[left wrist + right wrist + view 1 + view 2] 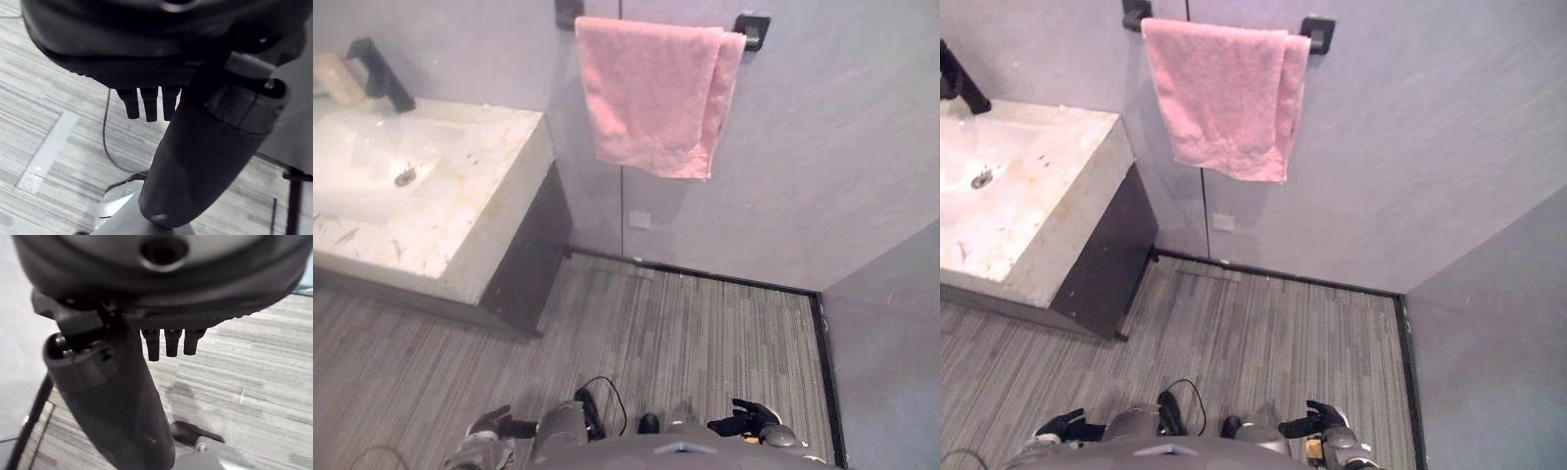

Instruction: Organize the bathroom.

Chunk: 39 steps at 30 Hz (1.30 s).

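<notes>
A pink towel [651, 93] hangs folded over a black bar [753, 28] on the grey wall, high in the head views. To its left stands a pale stone washbasin [484, 211] with a black tap [382, 73] and a beige object [337, 78] beside the tap. My left hand [494, 423] and right hand [744, 419] hang low at my sides, far below the towel and over the floor. Both are open and hold nothing. In the left wrist view the left hand's thumb [205, 147] and straight fingers [149, 103] point at the floor. The right hand [117, 396] looks the same.
A dark cabinet [529, 245] sits under the basin, its corner jutting onto the grey plank floor [705, 333]. A small white wall plate [640, 219] sits below the towel. A second grey wall [891, 352] closes in on the right, with a black floor strip [824, 362].
</notes>
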{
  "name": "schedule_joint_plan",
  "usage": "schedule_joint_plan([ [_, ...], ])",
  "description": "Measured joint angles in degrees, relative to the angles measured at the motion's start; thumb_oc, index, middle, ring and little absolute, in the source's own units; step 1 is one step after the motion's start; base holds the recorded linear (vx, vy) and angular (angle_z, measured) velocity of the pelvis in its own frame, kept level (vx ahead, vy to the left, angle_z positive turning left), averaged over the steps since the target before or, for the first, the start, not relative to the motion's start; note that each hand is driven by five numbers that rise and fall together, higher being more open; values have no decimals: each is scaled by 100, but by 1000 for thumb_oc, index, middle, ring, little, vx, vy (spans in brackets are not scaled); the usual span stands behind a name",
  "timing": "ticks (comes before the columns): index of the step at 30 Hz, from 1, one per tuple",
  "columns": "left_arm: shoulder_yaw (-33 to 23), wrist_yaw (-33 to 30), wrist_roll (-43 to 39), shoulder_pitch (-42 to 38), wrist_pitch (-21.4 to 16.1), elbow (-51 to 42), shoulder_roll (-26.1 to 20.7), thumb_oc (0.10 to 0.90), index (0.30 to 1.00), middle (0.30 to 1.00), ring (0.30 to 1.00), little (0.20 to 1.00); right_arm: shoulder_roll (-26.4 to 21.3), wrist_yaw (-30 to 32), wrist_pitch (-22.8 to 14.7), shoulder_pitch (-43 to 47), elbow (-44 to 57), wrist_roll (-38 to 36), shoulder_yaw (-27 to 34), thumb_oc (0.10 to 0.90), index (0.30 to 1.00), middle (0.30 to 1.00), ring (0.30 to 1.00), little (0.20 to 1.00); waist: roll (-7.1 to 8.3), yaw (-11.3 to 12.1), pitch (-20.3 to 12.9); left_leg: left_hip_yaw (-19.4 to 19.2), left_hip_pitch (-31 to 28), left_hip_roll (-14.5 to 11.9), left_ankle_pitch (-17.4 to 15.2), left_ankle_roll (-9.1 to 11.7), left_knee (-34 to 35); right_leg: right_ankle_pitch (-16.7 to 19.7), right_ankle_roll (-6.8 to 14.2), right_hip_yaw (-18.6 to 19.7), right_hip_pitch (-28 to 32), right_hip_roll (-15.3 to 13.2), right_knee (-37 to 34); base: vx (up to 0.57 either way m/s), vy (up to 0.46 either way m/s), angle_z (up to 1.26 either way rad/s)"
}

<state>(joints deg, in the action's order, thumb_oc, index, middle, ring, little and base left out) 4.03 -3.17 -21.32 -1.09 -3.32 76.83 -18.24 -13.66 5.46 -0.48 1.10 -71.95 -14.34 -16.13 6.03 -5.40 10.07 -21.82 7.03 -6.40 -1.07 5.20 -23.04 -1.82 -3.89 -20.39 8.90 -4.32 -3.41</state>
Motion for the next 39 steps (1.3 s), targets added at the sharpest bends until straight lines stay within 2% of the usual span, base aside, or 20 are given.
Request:
schedule_joint_plan([
  [3,7,-7,231,54,103,33,-21,800,900,900,900,900,-74,32,96,-136,-31,-5,116,800,900,900,900,900,-90,-107,25,163,-464,-438,-49,134,-157,70,111,-600,25,-270,-1,-149,129,121],
  [6,83,-26,403,114,254,32,126,800,900,900,900,900,-306,86,126,-243,114,-10,206,800,900,900,900,900,-420,-183,40,90,-1007,-835,167,240,-352,78,364,-1027,3,-696,385,-157,263,112],
  [7,192,-32,395,136,300,20,275,800,900,900,900,900,-472,121,137,-250,224,-9,209,800,900,900,900,900,-693,-323,21,188,-1112,-803,716,19,-43,-135,431,-891,-149,-894,1023,-137,284,142],
  [8,237,-14,393,114,307,-17,355,800,900,900,900,900,-448,142,150,-238,200,-13,262,800,900,900,900,900,-765,-333,35,178,-1171,-686,687,-28,224,-422,529,-583,-437,-964,1424,-138,295,147],
  [9,245,3,394,134,308,-135,346,800,900,900,900,900,-336,94,272,-234,196,-22,269,800,900,900,900,900,-813,-299,-196,264,-1174,-606,767,-134,1004,-578,594,-198,-901,-534,1451,-147,283,102],
  [10,247,19,394,119,309,-199,327,800,900,900,900,900,-272,80,295,-201,206,-22,265,800,900,900,900,900,-821,-302,-325,333,-1185,-539,875,-129,1420,-557,496,-71,-1029,-321,1240,-169,332,151],
  [11,290,75,398,32,309,-307,142,800,900,900,900,900,-76,73,330,-137,194,-27,316,800,900,900,900,900,-433,-369,-350,438,-1272,-122,1035,-185,2081,48,-17,-39,-1138,-298,428,-193,415,177],
  [12,266,60,395,-116,322,-313,319,800,900,900,900,900,-127,86,358,-19,170,-31,416,800,900,900,900,900,-566,-432,-237,232,-1270,-304,639,-46,1879,544,16,-352,-957,-280,293,-153,360,169],
  [14,299,207,403,-98,336,-306,704,800,900,900,900,900,-277,146,361,32,139,-60,525,800,900,900,900,900,-751,-358,-315,-64,-1583,-585,230,312,1821,616,126,-602,-912,-269,322,-126,419,96],
  [16,451,276,406,-66,341,-315,919,800,900,900,900,900,-367,170,329,106,226,-65,560,800,900,900,900,900,-790,-357,-341,-231,-1687,-500,-133,252,2014,584,337,-710,-953,-454,481,-91,426,64],
  [17,584,292,404,-71,345,-323,983,800,900,900,900,900,-380,181,334,183,247,-73,668,800,900,900,900,900,-793,-327,-342,-293,-1672,-354,-395,-11,2170,523,519,-728,-1104,-612,751,-70,335,31],
  [19,620,268,397,-58,371,-315,846,800,900,900,900,900,-229,139,374,205,240,-60,654,800,900,900,900,900,-485,-282,-431,-261,-1659,132,-267,-298,2420,550,769,-354,-1345,-1003,939,-96,397,26],
  [22,643,185,395,-61,353,-322,620,800,900,900,900,900,-79,126,497,140,192,-62,670,800,900,900,900,900,-300,-275,-457,-112,-1674,493,-288,-460,2457,788,1074,-298,-1379,-1407,1020,-75,284,26],
  [30,643,76,367,-68,330,-431,370,800,900,900,900,900,-430,44,648,180,195,57,639,800,900,900,900,900,-464,-118,-318,37,-1798,826,-377,-626,2532,1430,1135,-282,-1283,-1840,1327,1,218,18],
  [31,657,80,369,-76,329,-442,380,800,900,900,900,900,-453,-9,656,182,192,59,618,800,900,900,900,900,-484,-106,-269,96,-1803,821,-406,-661,2510,1508,1114,-189,-1290,-1852,1439,89,319,32],
  [33,833,81,370,-105,339,-425,427,800,900,900,900,900,-528,-26,679,184,190,62,577,800,900,900,900,900,-555,-252,-94,449,-1799,815,-502,-892,2307,1711,1095,713,-1376,-1869,2097,161,351,97],
  [34,1016,109,373,-183,334,-467,493,800,900,900,900,900,-551,-26,698,117,83,65,481,800,900,900,900,900,-745,-424,3,876,-1823,706,-606,-1171,2212,1831,1123,1601,-1616,-1634,2718,192,242,119],
  [36,1122,108,390,-174,382,-450,556,800,900,900,900,900,-386,-71,864,109,-3,68,408,800,900,900,900,900,-980,-430,-38,1115,-1827,435,-487,-1340,2354,840,1304,1795,-1908,-903,2774,258,243,77],
  [38,1084,77,390,-191,445,-454,507,800,900,900,900,900,-142,-126,863,98,43,72,377,800,900,900,900,900,-942,-568,1,1356,-1819,372,-437,-1419,2400,422,1289,1776,-1992,-366,2422,306,281,73],
  [39,1065,46,395,-264,532,-423,474,800,900,900,900,900,87,-145,861,25,145,104,325,800,900,900,900,900,-748,-766,72,1685,-1814,426,-422,-1469,2398,110,1138,1808,-2055,150,2152,311,301,122],
])
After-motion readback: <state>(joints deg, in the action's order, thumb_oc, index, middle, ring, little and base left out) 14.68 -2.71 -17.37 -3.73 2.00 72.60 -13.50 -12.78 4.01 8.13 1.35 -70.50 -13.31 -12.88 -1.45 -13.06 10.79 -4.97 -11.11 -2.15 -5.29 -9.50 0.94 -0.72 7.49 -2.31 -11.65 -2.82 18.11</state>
